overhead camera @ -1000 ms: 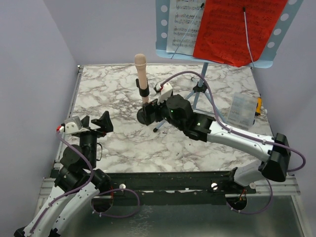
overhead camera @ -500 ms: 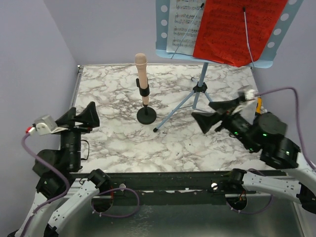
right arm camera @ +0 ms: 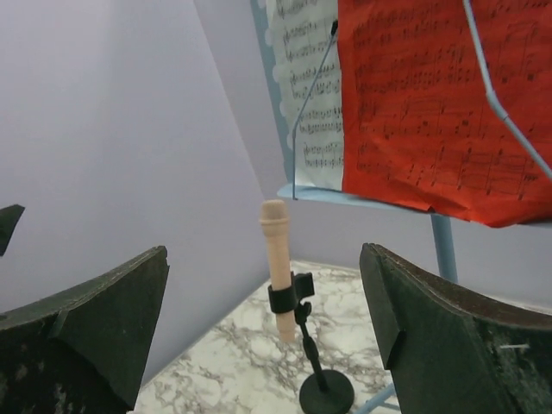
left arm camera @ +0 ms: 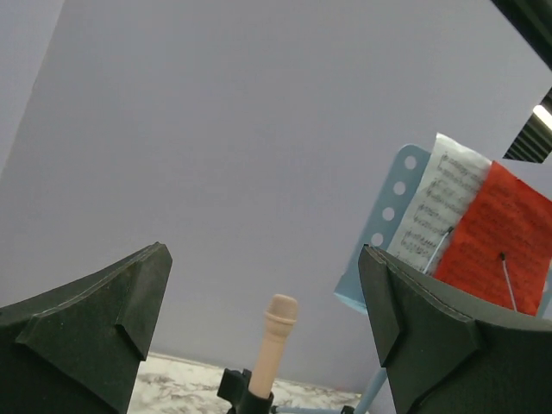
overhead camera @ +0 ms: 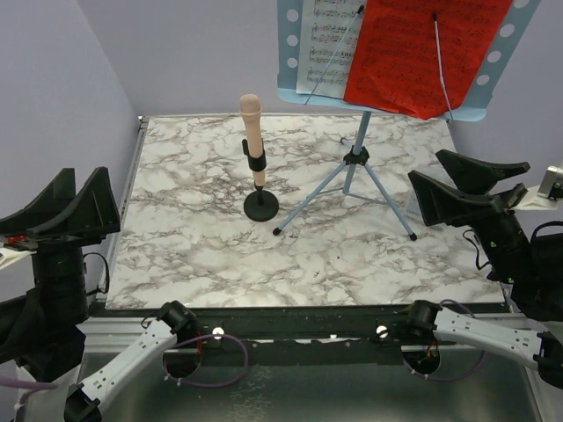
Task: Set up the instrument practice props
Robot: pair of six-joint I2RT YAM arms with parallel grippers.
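Note:
The light blue music stand (overhead camera: 356,158) stands on its tripod at the back right of the table. On its tray are white sheet music (overhead camera: 322,46) and a red sheet (overhead camera: 413,53). To its left the pinkish-beige microphone (overhead camera: 252,123) is upright in a black clip on a round black base (overhead camera: 261,207). My left gripper (overhead camera: 85,173) hangs open off the table's left edge. Over the right edge my right gripper (overhead camera: 426,165) is open too, and neither holds anything. The left wrist view frames the microphone (left arm camera: 274,336) and stand (left arm camera: 388,224). The right wrist view shows the microphone (right arm camera: 278,259) and red sheet (right arm camera: 448,95).
The marble table (overhead camera: 202,255) is closed in by lilac walls on three sides. The tripod's legs (overhead camera: 303,207) splay toward the microphone base and toward the right gripper. A metal rail (overhead camera: 290,321) carrying the arm bases runs along the near edge.
My right gripper left the microphone base and swung back to the table's right edge, rising toward the camera. My left gripper drew back and up at the left. The props stayed put.

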